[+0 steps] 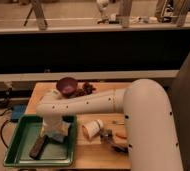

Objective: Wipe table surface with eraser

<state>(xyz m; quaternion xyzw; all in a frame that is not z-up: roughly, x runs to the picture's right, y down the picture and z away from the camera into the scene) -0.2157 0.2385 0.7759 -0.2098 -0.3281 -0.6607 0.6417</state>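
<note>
The eraser (pixel 38 147) is a dark oblong block lying in the green tray (pixel 19 152), near its front middle. My gripper (pixel 56 134) hangs from the white arm (pixel 88 104) and reaches down into the tray, just right of and behind the eraser. It sits over a pale blue-grey block (pixel 62 131) that it partly hides. The table surface (pixel 94 149) is a light tan wooden top; the tray covers its front left part.
A dark purple bowl (pixel 66 85) and a dark clump (pixel 88 89) sit at the table's back. A white cup (pixel 92 128) lies on its side right of the tray, with a small metal piece (pixel 107 135) and an orange item (pixel 121 135) beside it.
</note>
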